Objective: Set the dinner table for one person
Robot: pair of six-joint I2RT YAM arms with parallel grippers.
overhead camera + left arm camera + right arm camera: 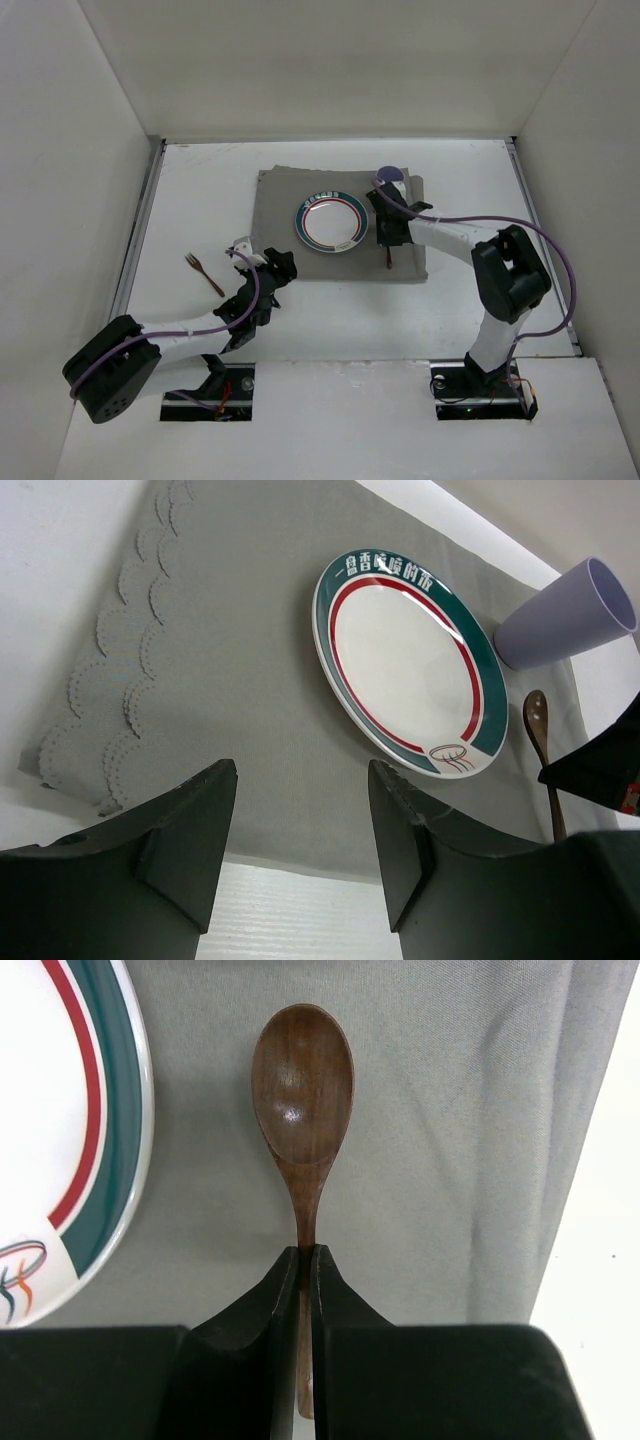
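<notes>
Your left gripper [300, 775], jaws apart, below the round white green-and-red-rimmed plate [400, 670], grey scalloped cloth mat [220, 650] under the plate, lilac plastic cup [565, 615] and brown wooden spoon [540, 735] right of the plate.

Right gripper [305, 1255] is pinching the spoon [303, 1100] by its handle. The plate [90, 1110] is crowding its left side, a narrow strip of mat [440, 1160] showing between. The cup [390, 178] is standing just beyond the spoon bowl. To the right, mat and then bare dinner table [470, 170] are lying open. Left gripper [300, 780], jaws spread, is hanging at the mat's near-left edge. The fork [204, 274] is lying off to its left.
</notes>
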